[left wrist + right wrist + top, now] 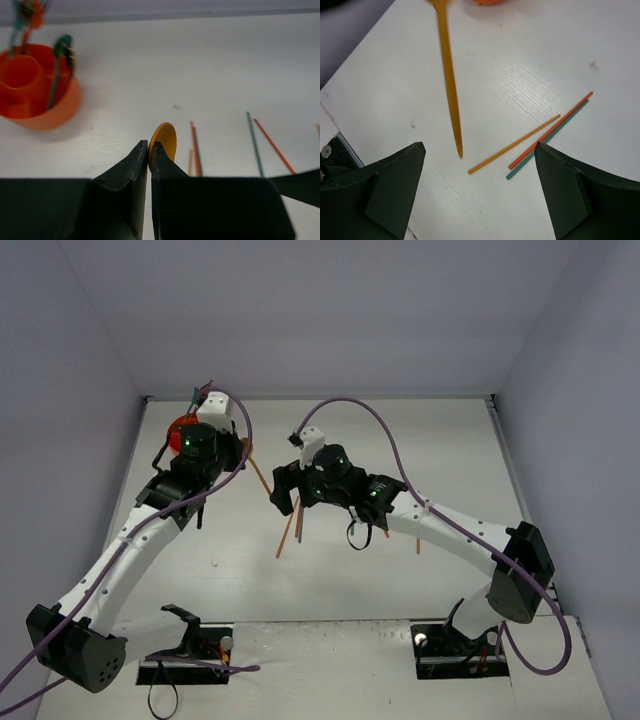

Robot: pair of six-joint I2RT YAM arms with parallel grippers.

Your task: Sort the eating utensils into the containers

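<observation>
My left gripper (150,145) is shut on a gold spoon (165,139); its round bowl sticks up between the fingertips. In the top view that gripper (243,452) sits just right of the orange-red cup (180,428), and the spoon's handle (260,478) slants toward my right gripper (285,492). The right gripper (479,147) is open above the table, with the blurred spoon handle (449,85) ending between its fingers, touching neither. Gold (515,144), orange (551,130) and teal (547,150) chopsticks lie flat below it. The cup (35,90) holds a teal spoon (61,50) and other utensils.
More chopsticks lie on the white table: an orange one (194,147), a teal one (254,142) and another orange one (272,145). A lone orange stick (418,540) lies by the right forearm. Grey walls close the table's back and sides.
</observation>
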